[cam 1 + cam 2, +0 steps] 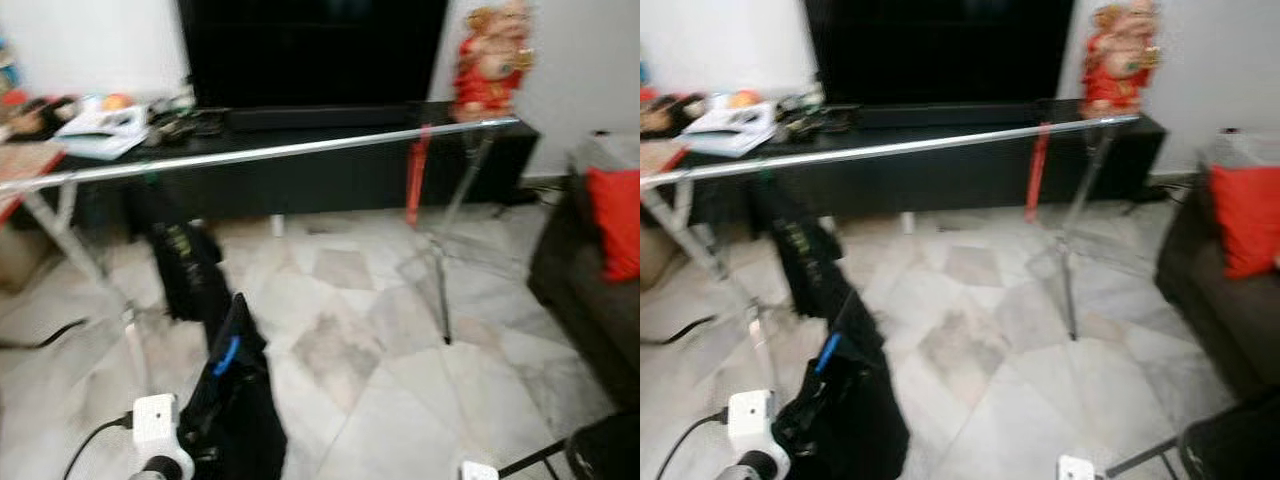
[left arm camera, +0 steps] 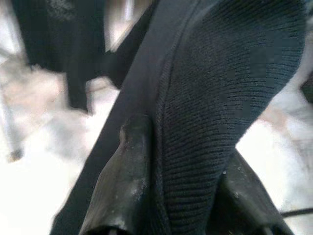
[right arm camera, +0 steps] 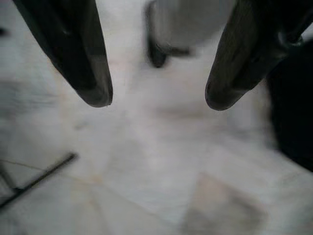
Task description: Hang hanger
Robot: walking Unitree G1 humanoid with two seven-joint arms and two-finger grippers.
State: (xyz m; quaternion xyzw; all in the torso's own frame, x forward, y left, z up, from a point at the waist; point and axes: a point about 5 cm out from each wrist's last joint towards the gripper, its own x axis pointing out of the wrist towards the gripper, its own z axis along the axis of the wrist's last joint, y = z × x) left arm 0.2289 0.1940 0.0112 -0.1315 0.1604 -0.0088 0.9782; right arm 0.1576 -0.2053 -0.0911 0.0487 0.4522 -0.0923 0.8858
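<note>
My left gripper [image 2: 183, 147] pinches black knit garment [image 1: 235, 400] on blue hanger [image 1: 226, 355], low, below silver rack rail [image 1: 270, 152]. My right gripper [image 3: 156, 103] hangs over marble floor [image 1: 400, 390], fingers spread, holding nothing.

Red statue [image 1: 492, 62] on black TV cabinet [image 1: 300, 170]

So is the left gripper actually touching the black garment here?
Touching. In the left wrist view the left gripper has its fingers closed on a fold of the black knit garment, fabric pressed between them.
</note>
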